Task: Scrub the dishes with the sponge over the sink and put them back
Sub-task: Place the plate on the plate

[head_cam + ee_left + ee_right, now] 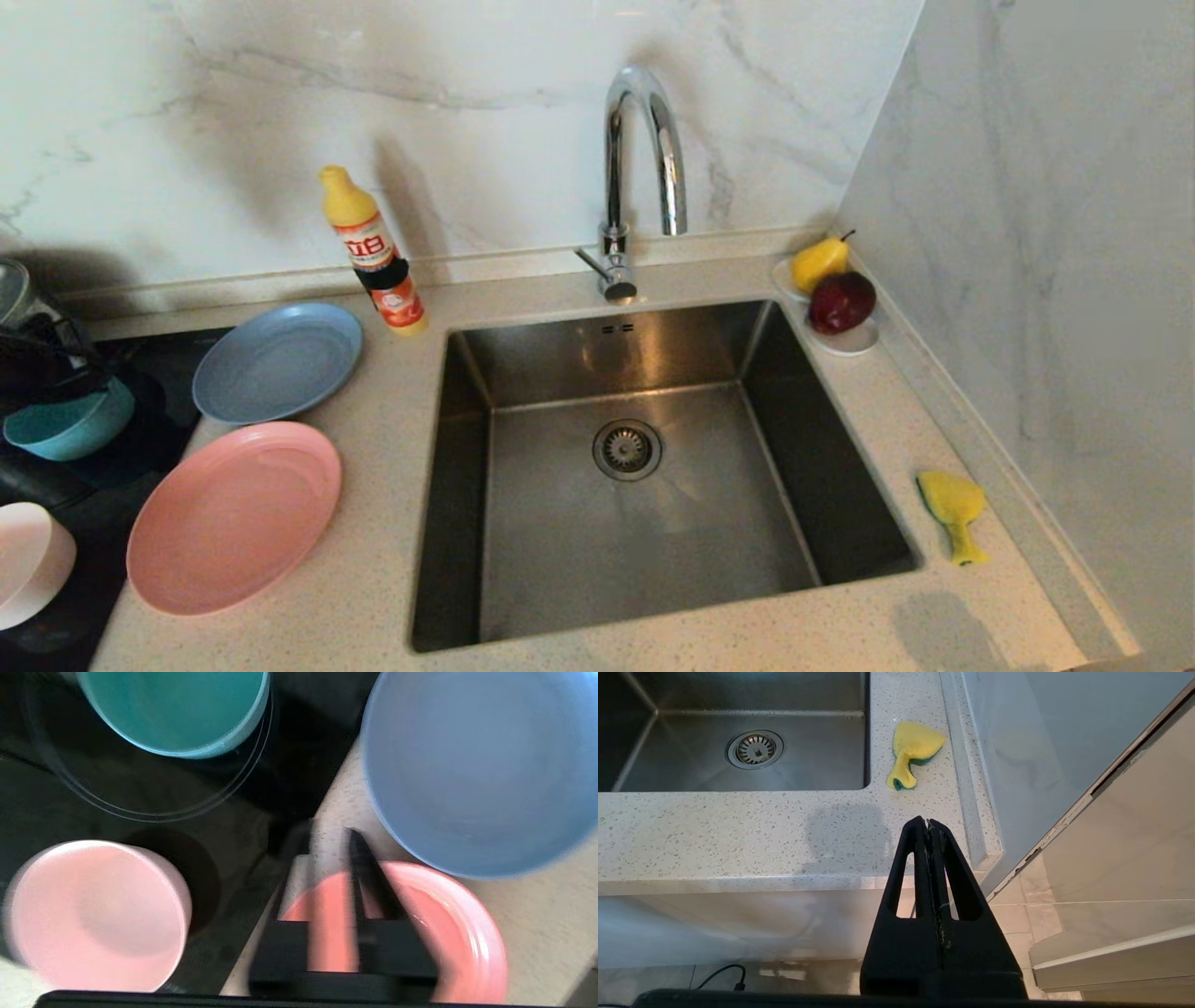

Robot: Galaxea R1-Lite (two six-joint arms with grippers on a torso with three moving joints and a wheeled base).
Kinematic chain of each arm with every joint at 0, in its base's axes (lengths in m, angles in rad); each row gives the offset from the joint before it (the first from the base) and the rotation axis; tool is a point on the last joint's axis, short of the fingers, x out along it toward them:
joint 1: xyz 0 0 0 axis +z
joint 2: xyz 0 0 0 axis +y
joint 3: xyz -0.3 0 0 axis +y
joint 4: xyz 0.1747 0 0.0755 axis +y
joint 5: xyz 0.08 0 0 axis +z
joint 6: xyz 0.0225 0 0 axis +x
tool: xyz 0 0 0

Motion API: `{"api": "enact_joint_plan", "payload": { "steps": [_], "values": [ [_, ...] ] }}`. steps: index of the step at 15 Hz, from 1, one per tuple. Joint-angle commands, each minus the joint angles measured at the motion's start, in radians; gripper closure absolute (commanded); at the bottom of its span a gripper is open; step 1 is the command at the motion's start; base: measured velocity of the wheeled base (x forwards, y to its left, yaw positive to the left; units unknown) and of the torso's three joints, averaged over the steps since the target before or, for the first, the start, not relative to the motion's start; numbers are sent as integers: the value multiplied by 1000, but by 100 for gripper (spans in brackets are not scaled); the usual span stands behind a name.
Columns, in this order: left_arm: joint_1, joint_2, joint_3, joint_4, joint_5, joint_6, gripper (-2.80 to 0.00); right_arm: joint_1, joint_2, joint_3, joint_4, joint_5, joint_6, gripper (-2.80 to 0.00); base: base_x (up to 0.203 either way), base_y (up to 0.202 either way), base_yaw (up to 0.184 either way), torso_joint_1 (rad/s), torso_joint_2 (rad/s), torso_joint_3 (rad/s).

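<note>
The left gripper, fingers slightly apart, hovers over the pink plate left of the sink, while the closed right gripper hangs short of the sponge

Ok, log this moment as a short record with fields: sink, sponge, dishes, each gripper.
sink: sink holds no dishes, drain strainer uncovered
sponge: sponge lies on the counter to the right of the sink, untouched
dishes: grey-blue plate and pink plate on the counter left of the sink; teal bowl and pale pink bowl on the dark cooktop
left gripper: left gripper above the pink plate's rim, fingers slightly apart, holding nothing
right gripper: right gripper shut, parked above the counter edge
</note>
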Motion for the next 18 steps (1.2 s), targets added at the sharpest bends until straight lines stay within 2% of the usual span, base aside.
{"api": "enact_joint_plan", "payload": {
  "steps": [1,2,4,7,18],
  "values": [
    [4,96,-20,4,-65,-27,-280,0,1,0,0,1,-1,0,0,0,0,0,0,0],
    [5,109,-19,4,-98,-38,-280,0,1,0,0,0,-1,0,0,0,0,0,0,0],
    [4,143,-24,1,-115,-67,-280,0,1,0,0,1,-1,0,0,0,0,0,0,0],
    [4,165,-24,-9,-173,-75,-280,0,1,0,0,1,-1,0,0,0,0,0,0,0],
    [0,219,-38,-42,-268,-106,-280,0,1,0,0,0,-1,0,0,0,0,0,0,0]
  ]
}}
